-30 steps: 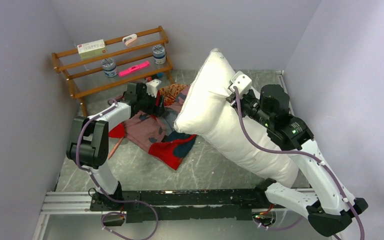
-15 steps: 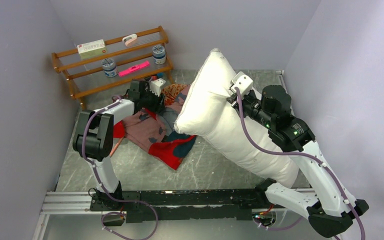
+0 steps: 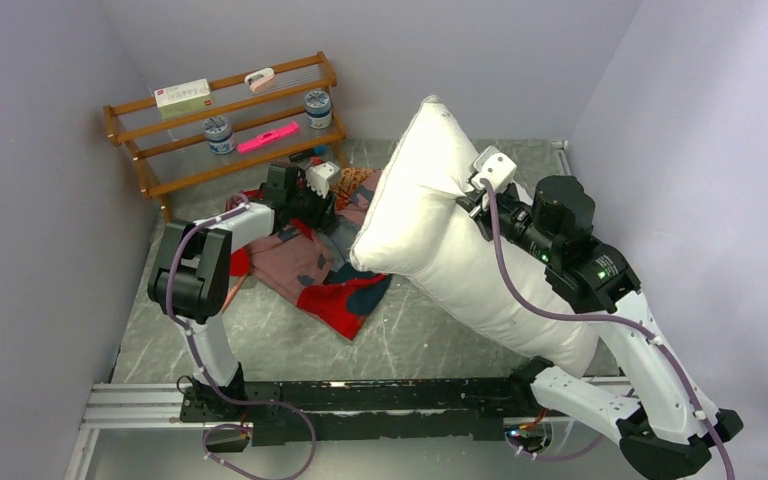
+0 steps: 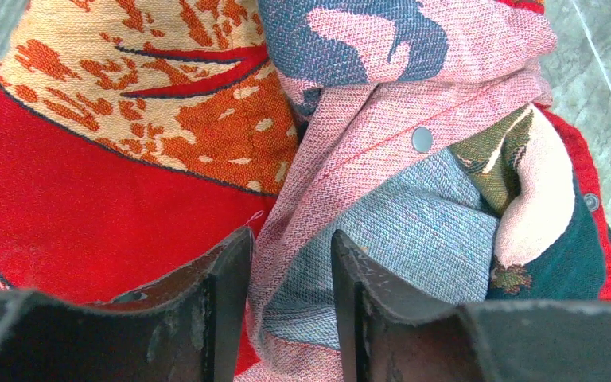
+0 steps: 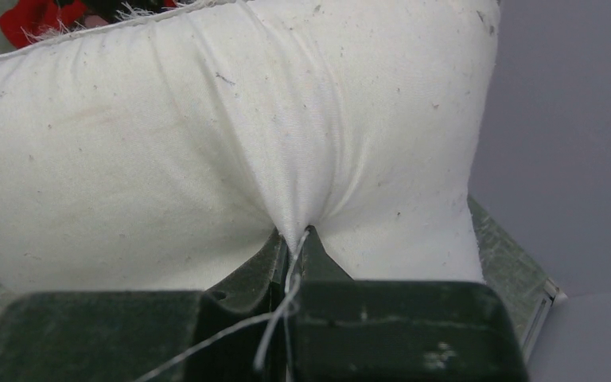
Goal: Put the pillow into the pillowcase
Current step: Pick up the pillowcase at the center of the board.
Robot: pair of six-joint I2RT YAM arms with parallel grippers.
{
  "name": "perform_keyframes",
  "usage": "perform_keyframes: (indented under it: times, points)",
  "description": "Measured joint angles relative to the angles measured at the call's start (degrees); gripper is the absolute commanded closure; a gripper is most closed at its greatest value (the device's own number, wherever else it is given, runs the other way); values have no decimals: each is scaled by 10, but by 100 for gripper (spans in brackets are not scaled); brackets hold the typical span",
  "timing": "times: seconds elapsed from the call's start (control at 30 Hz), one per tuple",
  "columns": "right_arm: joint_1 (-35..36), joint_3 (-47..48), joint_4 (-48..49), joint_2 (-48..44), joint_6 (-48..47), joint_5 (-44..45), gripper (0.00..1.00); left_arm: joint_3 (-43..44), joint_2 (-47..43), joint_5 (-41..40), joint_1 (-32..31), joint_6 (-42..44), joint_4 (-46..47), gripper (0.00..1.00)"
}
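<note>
Top external view: fixed high behind the arm bases, looking down and forward over the whole desk [image 3: 260, 340] to the back wall. Left wrist view: very close, facing down past its own tool [image 4: 290, 263] onto the pillowcase [image 4: 111, 175]. Right wrist view: very close, facing along its tool [image 5: 293, 243] into the pillow [image 5: 207, 143]. The top view shares pillowcase [image 3: 335, 290] and pillow [image 3: 430, 230] with them.

Pale lilac walls enclose a grey marbled table [image 3: 290, 345] with a wooden rack [image 3: 165, 150].
</note>
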Motion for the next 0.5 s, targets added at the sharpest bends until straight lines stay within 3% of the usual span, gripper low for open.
perform_keyframes:
  times: [0.17, 0.4, 0.5]
  points:
    - [0, 0, 0, -4, 5, -2, 100, 0, 0, 0, 0, -2, 3, 64]
    - [0, -13, 0, -19, 17, -22, 100, 0, 0, -11, 0, -2, 2, 65]
    - [0, -17, 0, -27, 21, -30, 100, 0, 1, -11, 0, -2, 3, 80]
